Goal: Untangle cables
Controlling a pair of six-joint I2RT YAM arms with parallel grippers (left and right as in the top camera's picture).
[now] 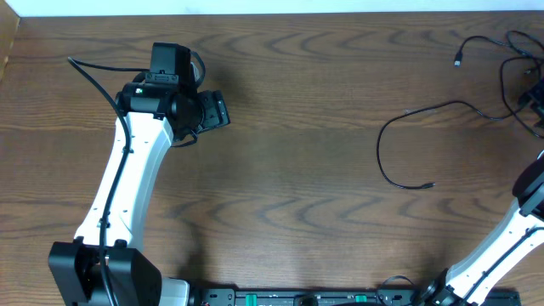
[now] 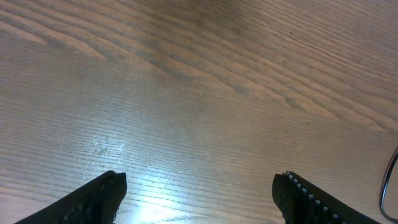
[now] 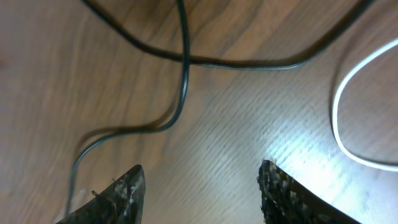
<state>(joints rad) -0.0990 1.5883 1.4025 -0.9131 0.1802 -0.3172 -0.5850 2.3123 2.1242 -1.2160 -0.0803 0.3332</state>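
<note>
The black cable (image 1: 399, 119) lies on the right half of the table as an open loop, with one plug end (image 1: 432, 184) near the middle right and another (image 1: 458, 61) at the back. It runs to a tangle at the far right edge (image 1: 520, 81). In the right wrist view the black cable (image 3: 185, 74) crosses over itself, and a curve of the white cable (image 3: 339, 118) lies to the right. My right gripper (image 3: 202, 190) is open and empty above the wood, short of both cables. My left gripper (image 1: 221, 110) is open and empty (image 2: 199, 190) over bare table, far from the cables.
The wooden table (image 1: 297, 212) fills the views. A short arc of black cable (image 2: 388, 183) shows at the right edge of the left wrist view. The right arm (image 1: 518, 221) comes in from the bottom right, and its fingers are at the right edge of the overhead view.
</note>
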